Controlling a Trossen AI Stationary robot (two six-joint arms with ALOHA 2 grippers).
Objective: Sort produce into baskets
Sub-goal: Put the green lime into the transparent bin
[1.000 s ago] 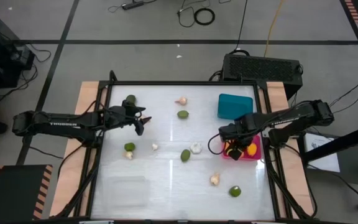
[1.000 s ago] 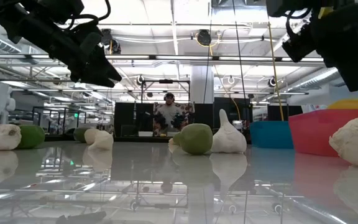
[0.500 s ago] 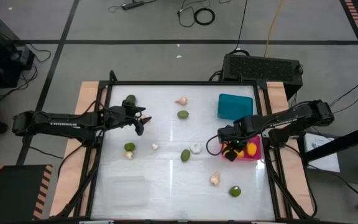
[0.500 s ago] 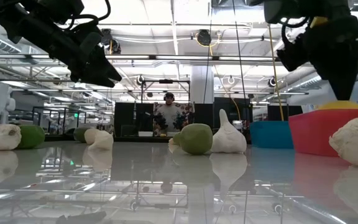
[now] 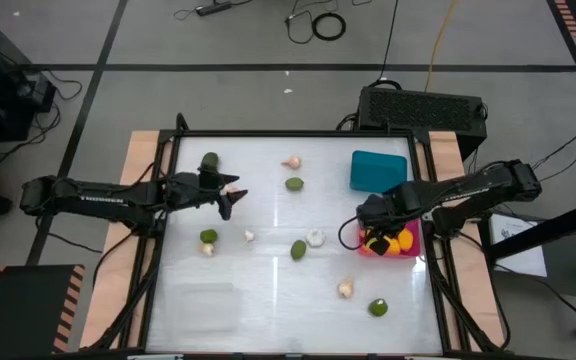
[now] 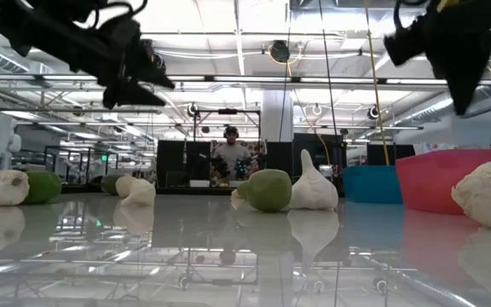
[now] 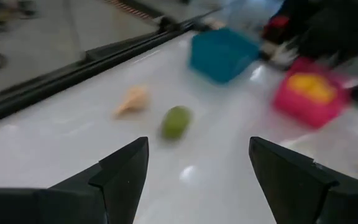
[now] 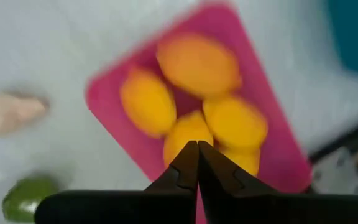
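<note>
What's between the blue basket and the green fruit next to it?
Nothing. In the high view, only bare table lies between the teal basket and the lime.

Bright overhead strip lights w/ glare streaks on the glossy tabletop [image 5: 268, 290], mirror reflections in low view, both wrist views motion-blurred, bkgd soft.

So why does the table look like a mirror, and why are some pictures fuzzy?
Low view: the glossy table mirrors the ceiling lights, a green lime and a garlic bulb. High view: pale glare runs down the table's middle. Left wrist view: the pink basket and teal basket look smeared. Right wrist view: the orange fruits are soft and out of focus.
</note>
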